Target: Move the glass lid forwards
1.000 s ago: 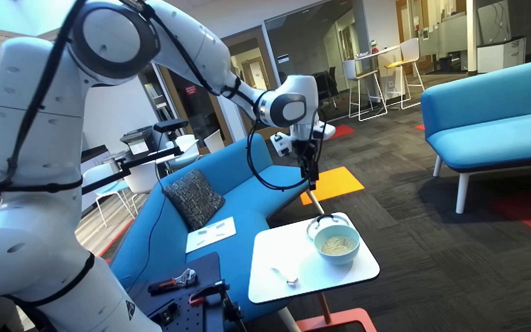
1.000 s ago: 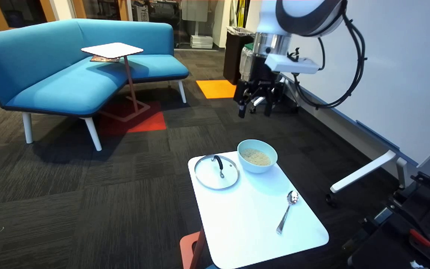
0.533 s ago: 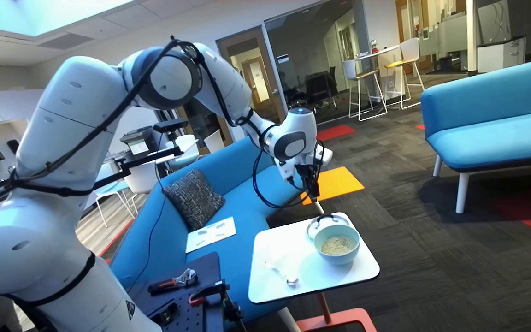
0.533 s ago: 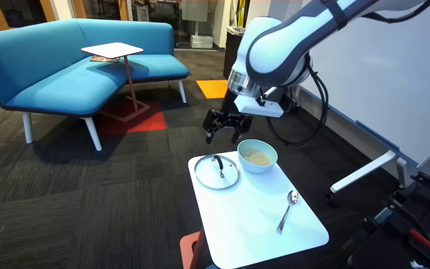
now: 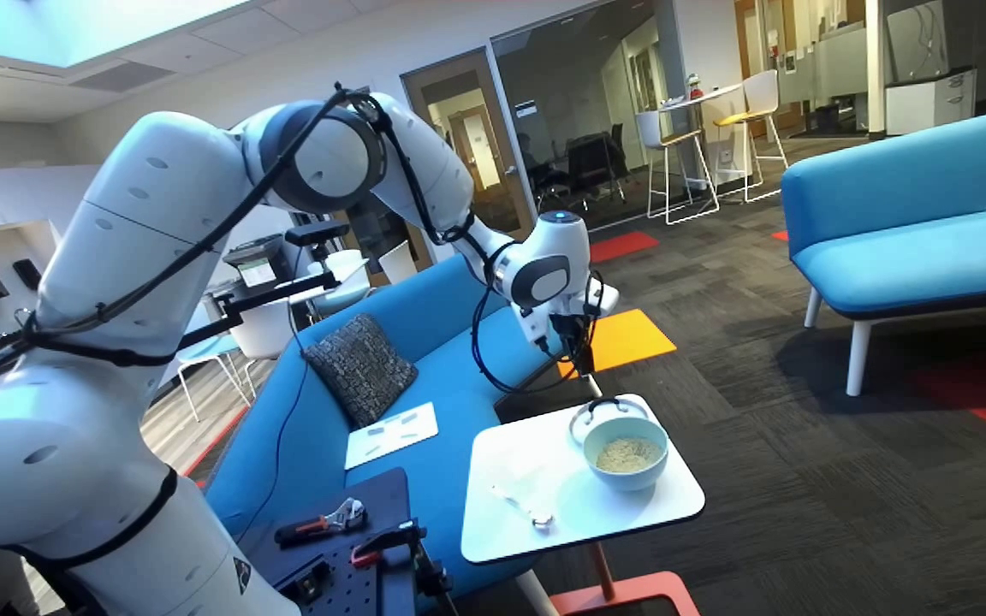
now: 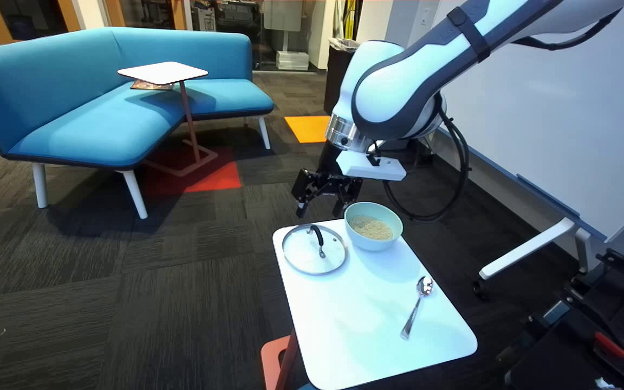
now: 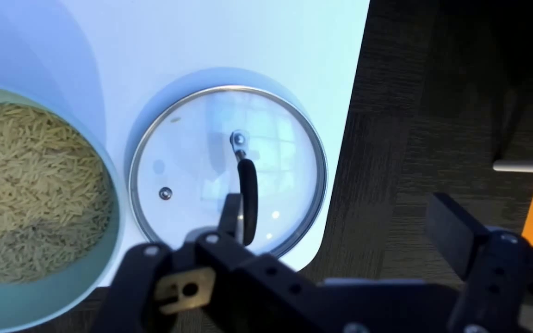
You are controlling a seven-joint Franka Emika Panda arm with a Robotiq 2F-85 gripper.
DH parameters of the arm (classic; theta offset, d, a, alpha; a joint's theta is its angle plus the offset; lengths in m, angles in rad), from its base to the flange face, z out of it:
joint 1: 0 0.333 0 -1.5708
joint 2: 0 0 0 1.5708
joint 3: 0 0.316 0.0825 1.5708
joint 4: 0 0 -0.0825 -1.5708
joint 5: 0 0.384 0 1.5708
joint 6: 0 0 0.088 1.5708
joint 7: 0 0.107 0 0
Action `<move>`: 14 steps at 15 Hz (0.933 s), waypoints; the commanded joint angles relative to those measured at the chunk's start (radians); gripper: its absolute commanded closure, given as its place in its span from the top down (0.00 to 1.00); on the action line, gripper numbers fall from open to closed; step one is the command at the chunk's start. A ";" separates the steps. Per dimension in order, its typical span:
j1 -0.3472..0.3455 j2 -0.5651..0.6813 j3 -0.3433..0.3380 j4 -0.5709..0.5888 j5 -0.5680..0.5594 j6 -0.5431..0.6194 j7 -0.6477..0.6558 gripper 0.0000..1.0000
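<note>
One round, metal-rimmed glass lid (image 7: 215, 169)

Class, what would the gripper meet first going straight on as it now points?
Probably the glass lid: in the wrist view, one finger overlaps it beside its black handle, the other overlaps floor; depth is unclear.

End effector (image 6: 319, 210) lower vs b4, nearer lid (image 6: 305, 252)

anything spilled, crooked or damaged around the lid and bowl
Nothing stands out. The glass lid lies with its handle up beside the upright bowl, the rice-like grains sit inside the bowl, and the spoon lies on the tabletop. No spill or damage shows.
</note>
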State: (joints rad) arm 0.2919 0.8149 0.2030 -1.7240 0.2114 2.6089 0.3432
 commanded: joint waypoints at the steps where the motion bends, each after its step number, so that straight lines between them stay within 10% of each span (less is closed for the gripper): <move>1: 0.058 0.018 -0.046 0.021 -0.012 -0.002 0.048 1.00; 14: 0.190 0.152 -0.192 0.150 -0.078 0.023 0.197 1.00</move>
State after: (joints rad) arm 0.4579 0.9269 0.0444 -1.6324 0.1557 2.6299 0.4844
